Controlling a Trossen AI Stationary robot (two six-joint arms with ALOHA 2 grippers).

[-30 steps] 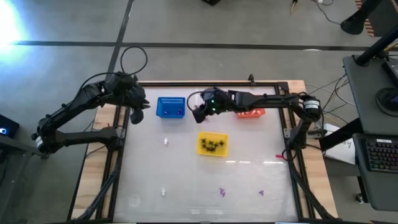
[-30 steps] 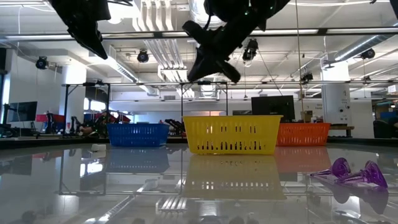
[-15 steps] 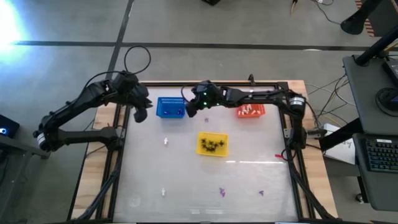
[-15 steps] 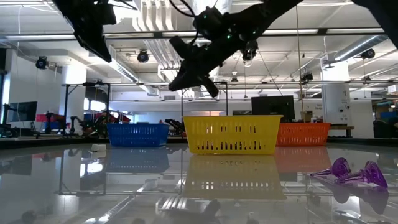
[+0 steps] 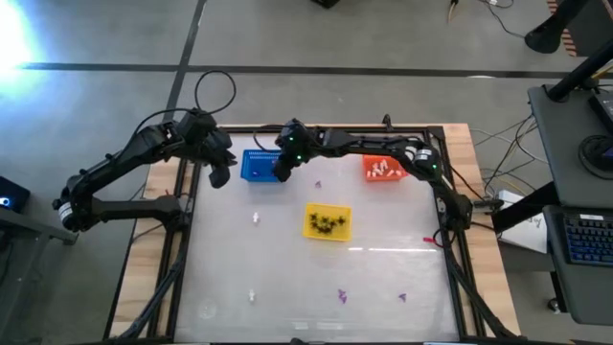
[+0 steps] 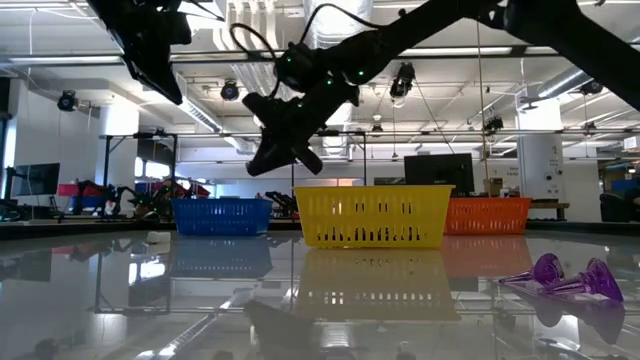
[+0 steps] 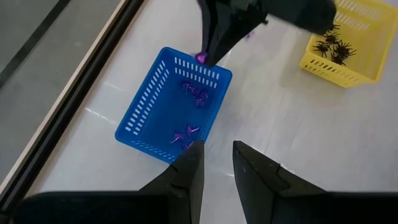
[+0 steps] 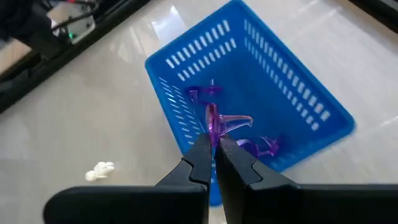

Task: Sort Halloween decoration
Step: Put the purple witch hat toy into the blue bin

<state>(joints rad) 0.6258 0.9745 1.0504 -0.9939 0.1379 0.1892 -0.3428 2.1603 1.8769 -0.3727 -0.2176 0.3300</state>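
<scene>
Hovering left of the blue basket [image 5: 262, 166], the left gripper [image 5: 218, 176] keeps its fingers parted, gripping nothing; the right gripper [image 8: 214, 148] pinches a purple trinket [image 8: 214, 122] above that basket (near its rim, so it may bounce out). Glossy white counter [image 5: 287, 268]; an open lab lies behind.

Lighting's pretty bright and even overall, mostly from ceiling tube lights [image 6: 45, 6] you can see in the low view. There's a blown-out glare patch [image 5: 21, 34] on the floor at the top-left of the high view. The glossy desk [image 6: 200, 310] mirrors the yellow basket [image 6: 372, 216] and the ceiling. Up close, the purple trinkets [image 6: 570, 275] look a bit soft, and both arms read as dark silhouettes against the lights.
</scene>
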